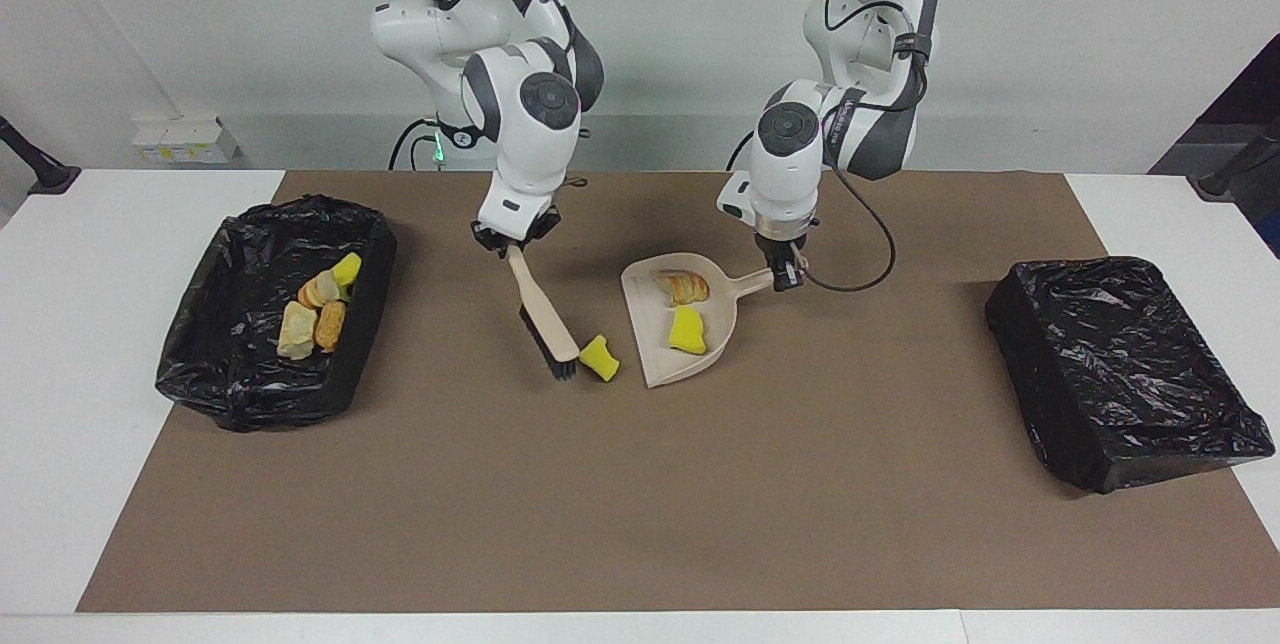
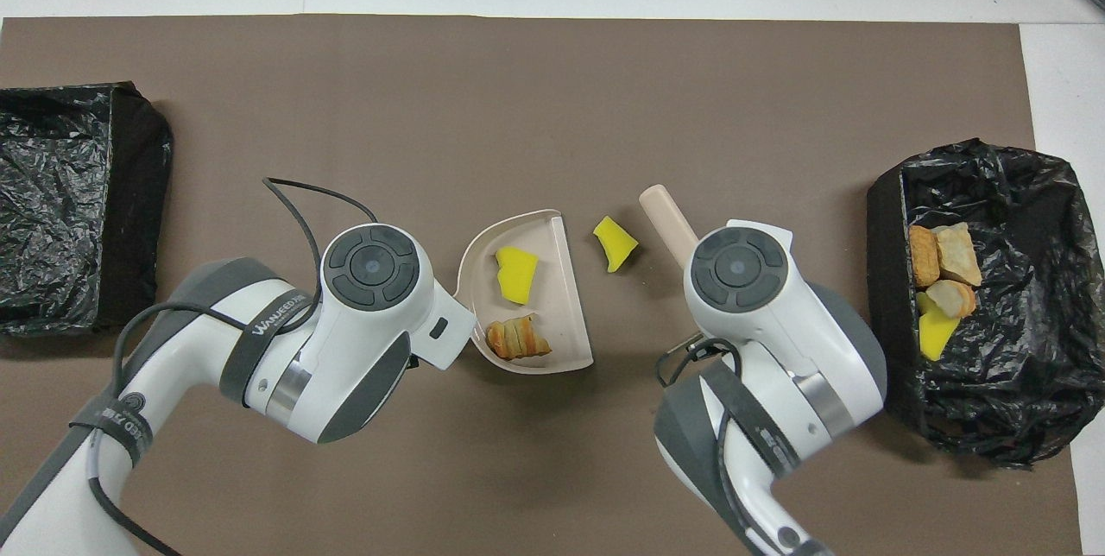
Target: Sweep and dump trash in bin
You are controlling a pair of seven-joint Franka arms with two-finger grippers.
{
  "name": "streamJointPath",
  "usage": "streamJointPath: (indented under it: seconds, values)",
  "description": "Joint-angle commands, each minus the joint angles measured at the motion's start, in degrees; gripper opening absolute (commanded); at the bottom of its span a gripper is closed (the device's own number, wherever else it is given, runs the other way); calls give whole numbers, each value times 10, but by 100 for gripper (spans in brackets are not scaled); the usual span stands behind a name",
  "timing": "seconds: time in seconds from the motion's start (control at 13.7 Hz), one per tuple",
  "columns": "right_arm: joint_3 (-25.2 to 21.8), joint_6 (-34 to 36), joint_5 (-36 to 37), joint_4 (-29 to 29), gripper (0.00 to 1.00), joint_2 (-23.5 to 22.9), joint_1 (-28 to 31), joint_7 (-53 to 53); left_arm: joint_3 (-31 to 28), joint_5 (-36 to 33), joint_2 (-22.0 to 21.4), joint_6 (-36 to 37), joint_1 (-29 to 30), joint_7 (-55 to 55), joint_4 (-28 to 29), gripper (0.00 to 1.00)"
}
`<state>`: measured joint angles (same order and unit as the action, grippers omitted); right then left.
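Note:
My right gripper (image 1: pixel 513 244) is shut on the handle of the beige brush (image 1: pixel 536 301). The brush tilts down, with its black bristles on the mat right beside a loose yellow sponge chunk (image 1: pixel 600 357) (image 2: pixel 615 243). That chunk lies between the bristles and the open edge of the beige dustpan (image 1: pixel 658 354) (image 2: pixel 565 314). The pan holds a yellow chunk (image 1: pixel 687 329) (image 2: pixel 516 273) and a brown bread lump (image 1: pixel 682 284) (image 2: pixel 518 338). My left gripper (image 1: pixel 787 273) is shut on the dustpan's handle. In the overhead view both grippers are hidden under the arms, and only the brush handle (image 2: pixel 666 215) shows.
A black-lined bin (image 1: pixel 230 384) (image 2: pixel 993 418) at the right arm's end of the table holds several scraps (image 1: pixel 315 309) (image 2: pixel 941 280). A second black-lined bin (image 1: pixel 1120 364) (image 2: pixel 69 202) stands at the left arm's end. A brown mat (image 1: pixel 640 504) covers the table.

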<state>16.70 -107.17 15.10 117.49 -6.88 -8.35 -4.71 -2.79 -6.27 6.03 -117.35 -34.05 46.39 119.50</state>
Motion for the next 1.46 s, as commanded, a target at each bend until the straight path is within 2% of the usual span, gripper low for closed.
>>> streamJointPath:
  seconds: [0.0,0.22,0.51,0.66,0.81,1.02,1.24,1.39]
  values:
    - [11,5,-4,-38,0,-48,-7,5,1,-7,-15,-13,7,-18,19,0]
    - [12,-12,-144,-30,0,-44,-27,-1,1,-7,-15,-13,7,-18,19,0]
    - [12,-29,-246,-30,0,-38,-74,-56,2,-5,-15,-19,15,-13,23,0]
    - [12,-29,-254,-30,0,-31,-79,-100,2,-2,-13,-26,21,-5,22,0]
    - [11,-21,-255,-29,0,-4,-75,-126,2,5,-12,-27,27,20,21,0]
    - [4,30,-247,-38,0,41,-62,-172,2,21,-14,-24,44,53,19,0]
    - [3,89,-230,-40,0,88,-29,-173,2,28,-33,-21,83,95,20,0]
    - [3,111,-217,-40,0,106,-14,-173,2,56,-50,-20,123,154,16,0]
